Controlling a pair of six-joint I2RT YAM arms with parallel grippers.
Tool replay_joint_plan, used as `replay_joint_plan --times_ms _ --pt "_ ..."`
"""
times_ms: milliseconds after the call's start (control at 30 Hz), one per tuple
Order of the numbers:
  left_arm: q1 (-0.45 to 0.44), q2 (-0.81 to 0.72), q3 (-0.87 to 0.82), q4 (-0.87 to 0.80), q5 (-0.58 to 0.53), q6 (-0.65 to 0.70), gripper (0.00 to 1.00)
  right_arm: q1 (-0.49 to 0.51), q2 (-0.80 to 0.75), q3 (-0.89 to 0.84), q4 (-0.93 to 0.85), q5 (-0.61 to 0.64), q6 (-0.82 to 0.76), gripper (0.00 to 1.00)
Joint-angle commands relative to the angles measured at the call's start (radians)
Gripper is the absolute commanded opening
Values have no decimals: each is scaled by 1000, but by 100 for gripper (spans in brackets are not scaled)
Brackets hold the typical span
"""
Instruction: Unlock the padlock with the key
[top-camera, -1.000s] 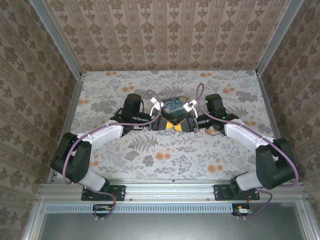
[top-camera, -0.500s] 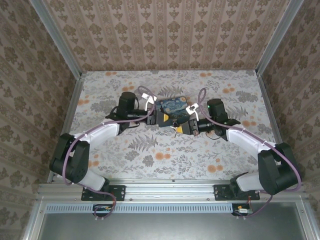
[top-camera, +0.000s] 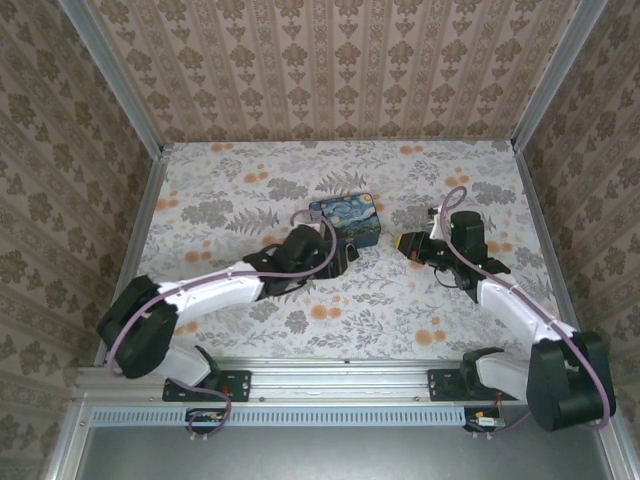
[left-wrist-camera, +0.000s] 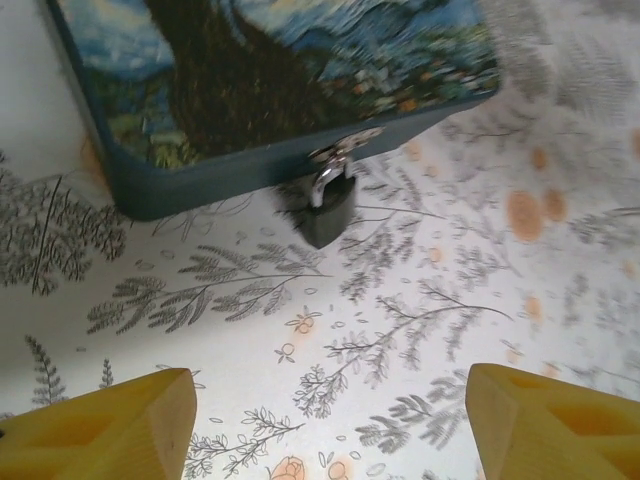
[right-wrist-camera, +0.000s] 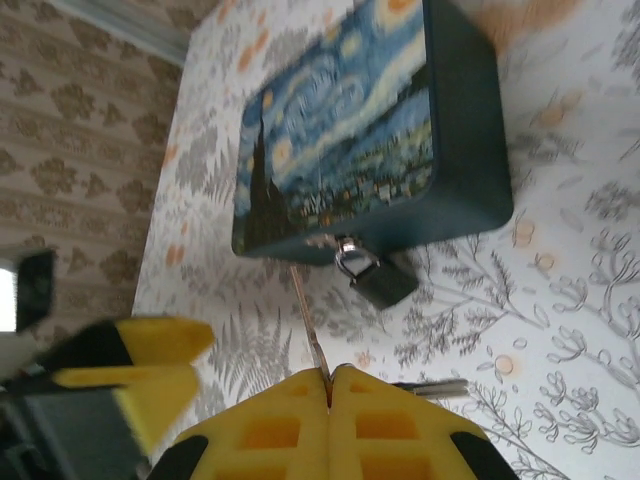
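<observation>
The small dark padlock (left-wrist-camera: 325, 207) hangs by its metal shackle from the hasp of the swirl-painted box (left-wrist-camera: 250, 80), lying on the table at the box's front edge. My left gripper (left-wrist-camera: 330, 430) is open just short of it, with bare table between its yellow fingers (left-wrist-camera: 100, 425). My right gripper (right-wrist-camera: 329, 378) is shut on the key (right-wrist-camera: 308, 320); the thin blade points toward the box, left of the padlock (right-wrist-camera: 375, 278) and apart from it. A second key (right-wrist-camera: 440, 387) on the ring sticks out sideways. In the top view the right gripper (top-camera: 403, 242) is right of the box (top-camera: 345, 216).
The left gripper's yellow fingers (right-wrist-camera: 140, 370) show at the left of the right wrist view, close beside my right gripper. The flower-patterned table (top-camera: 330, 300) is walled by wallpapered panels (top-camera: 330, 60) at the back and both sides.
Only the right gripper has drawn back from the box front. The left arm swung round to the near side of the box; the right gripper moved off to the right, still holding the key.
</observation>
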Motion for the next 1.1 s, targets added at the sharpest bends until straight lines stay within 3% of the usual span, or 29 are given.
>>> replay_joint_plan --times_ms 0,167,500,1067 --pt "-55 115 96 -68 -245 -148 73 -7 -42 6 -88 138 20 0" --pt "-94 290 200 -36 -267 -248 73 -32 -65 10 -159 245 -1 0" --pt "-149 514 464 -246 -437 -374 71 -93 -27 11 -117 179 -32 0" --pt "-129 681 670 -419 -473 -408 46 -149 73 -12 -31 61 -25 0"
